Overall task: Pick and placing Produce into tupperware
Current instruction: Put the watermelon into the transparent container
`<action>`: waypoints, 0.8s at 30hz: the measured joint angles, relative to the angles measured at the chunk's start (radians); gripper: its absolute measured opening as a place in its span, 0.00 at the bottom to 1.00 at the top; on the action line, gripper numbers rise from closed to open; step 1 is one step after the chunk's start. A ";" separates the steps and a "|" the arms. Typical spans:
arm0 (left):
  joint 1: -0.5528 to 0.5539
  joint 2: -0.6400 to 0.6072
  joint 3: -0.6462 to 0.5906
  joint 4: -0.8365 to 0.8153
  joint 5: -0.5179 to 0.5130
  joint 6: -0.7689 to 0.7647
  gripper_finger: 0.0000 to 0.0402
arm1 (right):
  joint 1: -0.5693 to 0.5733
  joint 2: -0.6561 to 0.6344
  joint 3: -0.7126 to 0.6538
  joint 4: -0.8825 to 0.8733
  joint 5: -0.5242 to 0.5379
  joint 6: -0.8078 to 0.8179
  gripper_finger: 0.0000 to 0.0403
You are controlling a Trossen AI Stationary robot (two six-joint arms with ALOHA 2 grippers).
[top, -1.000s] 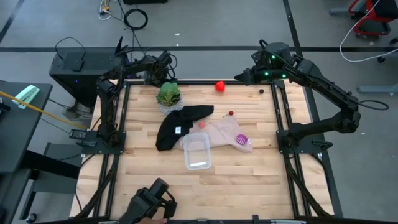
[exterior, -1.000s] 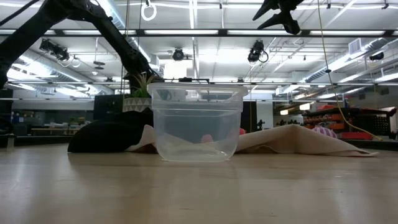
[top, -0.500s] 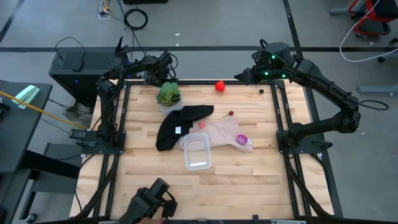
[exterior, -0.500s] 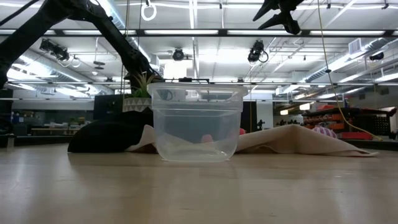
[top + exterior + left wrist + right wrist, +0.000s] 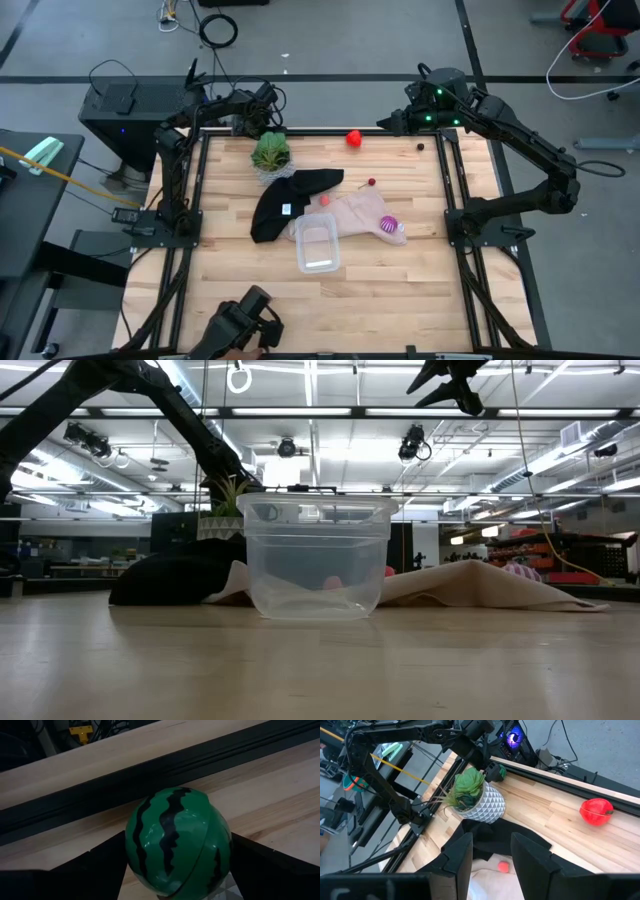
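Note:
A green striped melon sits on the wood at the table's far left corner, behind the potted plant. My left gripper points down over it and is shut on it. The clear tupperware stands mid-table on the near edge of a beige cloth. A purple fruit and a pinkish one lie on that cloth. A red fruit rests by the far edge. My right gripper hangs high above the far right, open with nothing in it. My left gripper has the melon between its two fingers, one on each of its opposite sides. The fingers come from above, pointing steeply down. The melon is still on the table's wood, near the dark far rail.
A black cloth lies beside the beige one, left of the tub. A tiny red fruit and a dark speck sit on the wood. The dark frame rail runs just behind the melon. Bare wood spreads toward the near edge.

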 joint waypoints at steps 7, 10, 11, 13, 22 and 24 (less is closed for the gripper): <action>0.002 0.000 0.000 -0.001 0.000 0.002 0.75 | 0.000 0.000 0.000 0.000 0.000 -0.001 0.35; 0.004 0.000 0.015 -0.024 0.003 0.016 0.77 | 0.000 0.000 0.000 0.000 0.000 -0.001 0.35; 0.006 0.000 0.027 -0.039 0.003 0.029 0.77 | 0.000 0.000 0.000 0.000 0.000 -0.002 0.35; 0.007 -0.001 0.061 -0.050 0.003 0.043 0.77 | 0.000 0.000 0.000 0.000 0.000 -0.005 0.35; 0.014 -0.001 0.253 -0.136 -0.020 0.080 0.76 | 0.000 0.000 0.000 -0.001 0.000 -0.007 0.35; 0.014 -0.001 0.288 -0.146 -0.020 0.081 0.76 | 0.000 0.000 0.000 -0.001 0.000 -0.008 0.35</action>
